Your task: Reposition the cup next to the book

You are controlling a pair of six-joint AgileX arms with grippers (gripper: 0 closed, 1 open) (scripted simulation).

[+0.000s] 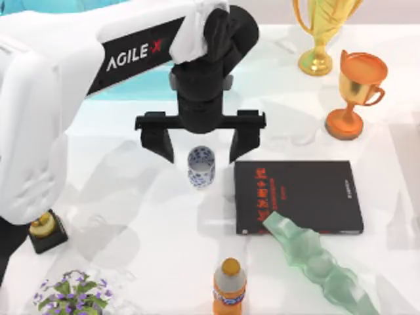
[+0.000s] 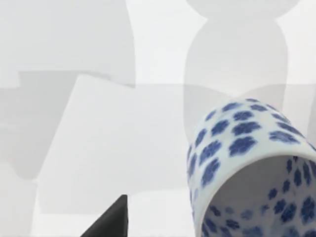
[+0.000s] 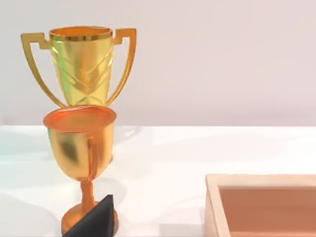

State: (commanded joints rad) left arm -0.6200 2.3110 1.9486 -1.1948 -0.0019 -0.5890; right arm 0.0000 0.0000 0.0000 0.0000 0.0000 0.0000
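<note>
Step in hand: placing the cup [image 1: 201, 167] beside the book [image 1: 298, 195]. The cup stands on the white surface [image 1: 131, 216], just beside the book's short edge at the book's 9 o'clock, with a narrow gap between them; whether they touch cannot be told.

Left end effector [image 1: 201, 146] hangs directly over the cup, fingers spread wide, one on either side and apart from the cup wall. It holds nothing. The left wrist view shows the cup's blue-flowered rim close up, with one dark fingertip [image 2: 111, 219] apart from it.

Cup orientation: upright, mouth up, long axis vertical. Book lies flat, long axis running 3 to 9 o'clock in the top view, red lettering toward the cup end.

Judgement: the placement looks essentially done. The next move calls for a straight lift of the left arm, clear of the rim, without tipping the cup.

Right arm: parked off toward the trophies [image 3: 81, 143]; finger spread cannot be told.
</note>
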